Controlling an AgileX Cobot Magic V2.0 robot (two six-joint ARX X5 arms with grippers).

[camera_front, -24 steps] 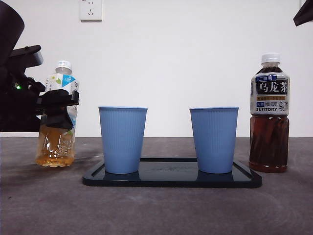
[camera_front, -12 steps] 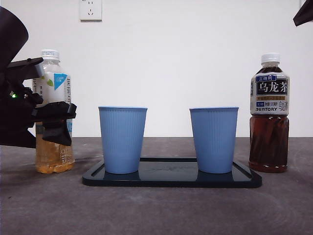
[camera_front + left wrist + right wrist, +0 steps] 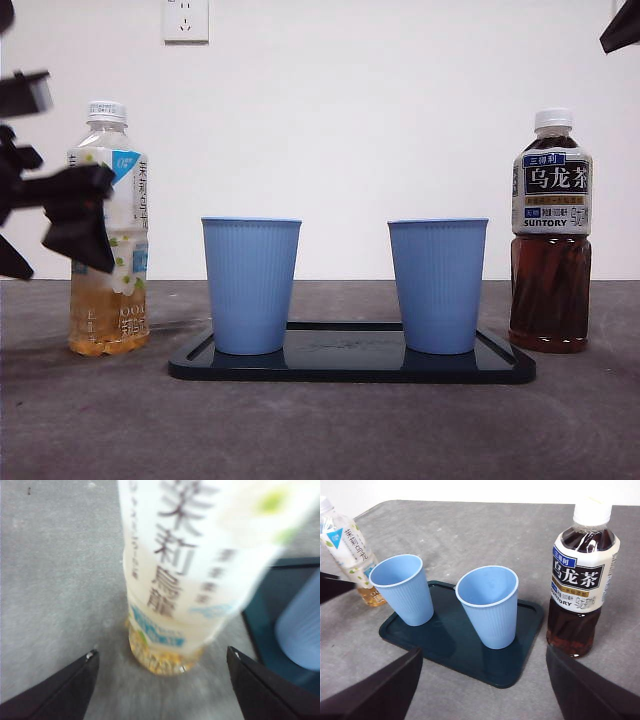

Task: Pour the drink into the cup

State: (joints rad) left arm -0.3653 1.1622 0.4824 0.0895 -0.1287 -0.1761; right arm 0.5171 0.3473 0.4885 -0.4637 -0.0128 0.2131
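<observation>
Left end effector [image 3: 160, 655] sits spread wide around the pale tea bottle [image 3: 108, 230], not gripping; bottle's upright on the counter [image 3: 320, 430] beside the cups [image 3: 251, 285]. Looks like the grab step: close, lift, uncap.

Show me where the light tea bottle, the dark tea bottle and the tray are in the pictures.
Light tea bottle [image 3: 110, 200]: front view, on its label.
Dark tea bottle [image 3: 579, 575]: right wrist view, on its label.
Tray [image 3: 350, 352]: front view, on its bare floor between the two cups.
</observation>
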